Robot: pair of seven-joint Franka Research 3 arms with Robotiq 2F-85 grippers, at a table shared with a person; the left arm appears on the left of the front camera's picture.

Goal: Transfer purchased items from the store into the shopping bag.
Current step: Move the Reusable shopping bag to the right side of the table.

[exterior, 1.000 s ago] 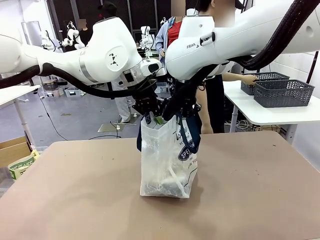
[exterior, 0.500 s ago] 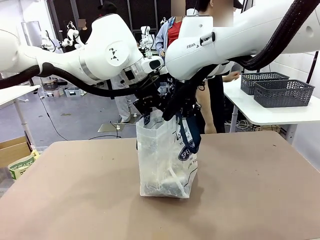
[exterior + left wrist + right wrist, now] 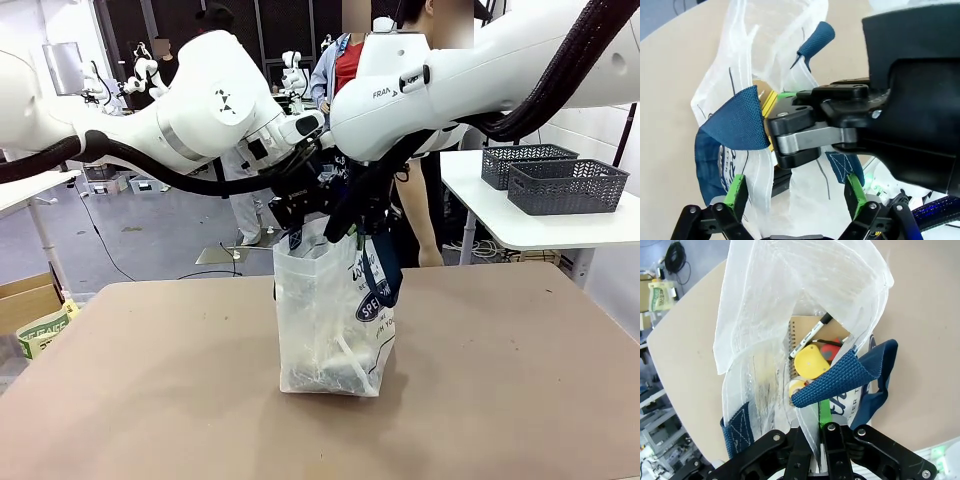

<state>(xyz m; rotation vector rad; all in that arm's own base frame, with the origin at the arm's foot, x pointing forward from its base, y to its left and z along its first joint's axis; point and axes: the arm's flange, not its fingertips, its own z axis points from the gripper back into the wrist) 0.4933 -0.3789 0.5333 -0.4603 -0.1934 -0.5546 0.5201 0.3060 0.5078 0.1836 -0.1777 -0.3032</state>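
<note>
The shopping bag [image 3: 330, 320], clear plastic with navy handles, stands upright in the middle of the brown table [image 3: 150, 380]. My right gripper [image 3: 352, 228] holds its top edge from the right. In the right wrist view this gripper [image 3: 823, 421] is shut on the bag's rim beside a navy handle [image 3: 840, 377]. Down inside lie a spiral notebook [image 3: 802, 327], a black marker [image 3: 810, 335] and a yellow round lid [image 3: 811, 362]. My left gripper [image 3: 298, 212] hovers just over the bag's mouth. Seen from the left wrist, it [image 3: 795, 192] stands open with nothing between its green pads [image 3: 735, 189].
Two dark grey mesh baskets [image 3: 565, 185] sit on a white side table at the right. A person [image 3: 425, 210] stands behind the bag at the far side. A cardboard box and a paper bag [image 3: 40, 325] lie on the floor at the left.
My left gripper has opened and risen a little from the bag's mouth. The right gripper has kept its hold. The person's hand has left the baskets.
</note>
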